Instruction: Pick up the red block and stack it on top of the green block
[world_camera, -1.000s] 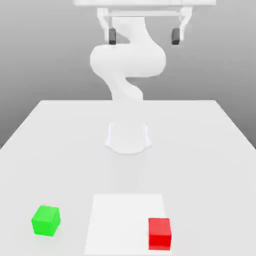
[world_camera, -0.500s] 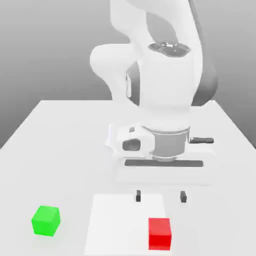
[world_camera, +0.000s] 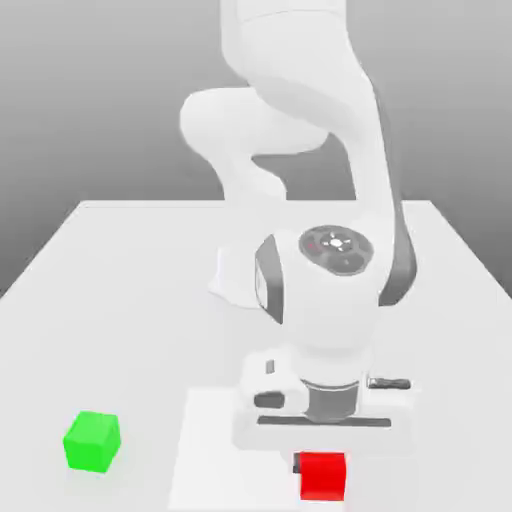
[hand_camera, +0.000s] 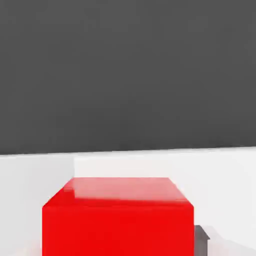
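Observation:
The red block (world_camera: 323, 477) sits on the table near the front edge, towards the exterior view's right. My gripper (world_camera: 322, 461) has come straight down over it and is shut on the red block, with the hand's body just above the cube. In the hand view the red block (hand_camera: 117, 220) looms close, and one dark fingertip (hand_camera: 201, 240) presses against its side. The green block (world_camera: 92, 441) stands alone on the table at the exterior view's left, well apart from the arm.
A white table (world_camera: 120, 300) carries both blocks, with a slightly brighter square patch (world_camera: 210, 450) under the hand. The arm's base (world_camera: 235, 280) stands at the table's middle, behind the blocks.
The hand dropped from high above the table down onto the red block, and its fingers went from wide open to shut around the cube. The green block stayed put.

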